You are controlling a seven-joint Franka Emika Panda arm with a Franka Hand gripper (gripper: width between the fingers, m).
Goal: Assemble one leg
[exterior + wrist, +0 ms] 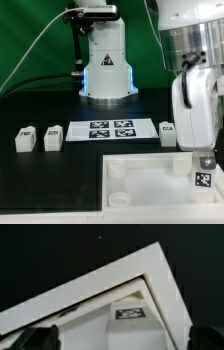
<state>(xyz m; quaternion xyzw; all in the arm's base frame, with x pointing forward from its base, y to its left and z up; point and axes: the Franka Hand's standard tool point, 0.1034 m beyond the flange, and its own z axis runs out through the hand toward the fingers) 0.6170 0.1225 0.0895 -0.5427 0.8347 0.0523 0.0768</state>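
I have the gripper [204, 166] low at the exterior view's right, over the near right corner of the white tabletop [140, 181], and its fingers [203, 159] come down on a tagged leg [203, 180] standing at that corner. In the wrist view the two dark fingertips [38, 337] sit wide apart at either side of the picture, with the leg's tag [130, 313] showing between them inside the tabletop's corner [100, 286]; they look spread, but I cannot tell whether they touch the leg. Out from there, the tabletop lies flat on the black desk [40, 180] in front of the arm. Behind it, the marker board [111, 129] lies on the desk before the robot's base [107, 70]. Just beside the board's end on the exterior view's right sits another leg [167, 129]. On the exterior view's left of the board, two more legs [25, 138] [52, 136] stand near each other, well apart from the tabletop.
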